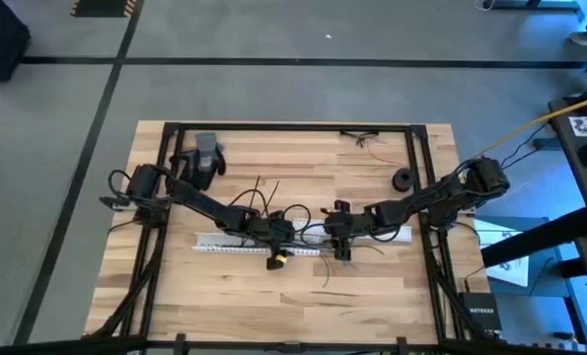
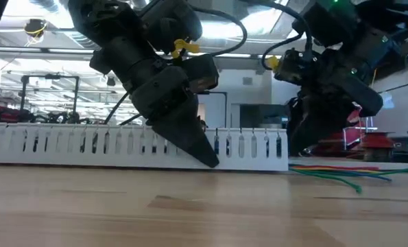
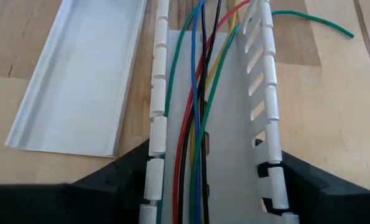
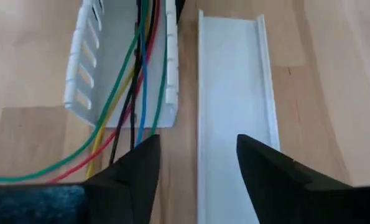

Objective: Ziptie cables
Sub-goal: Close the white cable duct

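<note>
Coloured cables (image 3: 197,124) lie inside your white slotted channel (image 3: 157,118) at the worktop's (image 1: 372,286) centre. Your left claw (image 3: 203,193) straddles that channel, fingers spread wide; your right claw (image 4: 197,168) hangs open, empty, over its 3 o'clock end.

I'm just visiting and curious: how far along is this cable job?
Done: the colored cables already lie inside the white slotted channel. In hand: the left gripper straddles the channel with open jaws, and the right gripper hangs open at its end. Left: no ziptie shows on the cables, and the flat white cover lies beside the channel.
</note>
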`<control>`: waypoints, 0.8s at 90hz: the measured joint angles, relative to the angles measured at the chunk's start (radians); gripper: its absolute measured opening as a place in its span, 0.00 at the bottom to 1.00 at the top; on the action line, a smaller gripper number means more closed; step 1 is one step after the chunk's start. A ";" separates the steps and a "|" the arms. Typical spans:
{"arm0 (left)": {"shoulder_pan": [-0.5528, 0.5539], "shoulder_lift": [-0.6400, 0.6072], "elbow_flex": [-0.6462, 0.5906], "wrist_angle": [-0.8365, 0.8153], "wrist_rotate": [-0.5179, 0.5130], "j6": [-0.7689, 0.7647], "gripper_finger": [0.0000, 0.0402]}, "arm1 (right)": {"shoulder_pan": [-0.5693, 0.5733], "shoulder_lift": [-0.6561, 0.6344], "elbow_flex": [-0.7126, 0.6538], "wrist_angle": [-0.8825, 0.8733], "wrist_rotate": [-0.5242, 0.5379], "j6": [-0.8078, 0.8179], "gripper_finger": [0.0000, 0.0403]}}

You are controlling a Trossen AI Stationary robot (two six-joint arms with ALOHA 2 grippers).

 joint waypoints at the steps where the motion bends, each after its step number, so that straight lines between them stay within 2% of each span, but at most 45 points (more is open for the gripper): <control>1: 0.000 0.000 0.000 0.000 0.000 0.000 0.59 | 0.000 0.000 -0.002 0.004 0.000 0.000 0.50; 14: 0.000 0.000 0.000 0.000 0.000 0.000 0.59 | -0.001 0.000 -0.018 0.017 0.036 0.000 0.50; 43: 0.000 0.000 0.000 0.001 0.000 0.000 0.59 | 0.013 0.000 -0.060 0.018 0.030 0.002 0.48; 55: 0.000 0.000 0.000 0.002 0.000 0.000 0.59 | 0.012 0.000 -0.071 0.020 0.035 0.006 0.37; 72: 0.000 0.000 -0.001 0.005 0.000 0.000 0.59 | 0.013 0.019 -0.070 0.010 0.041 -0.011 0.13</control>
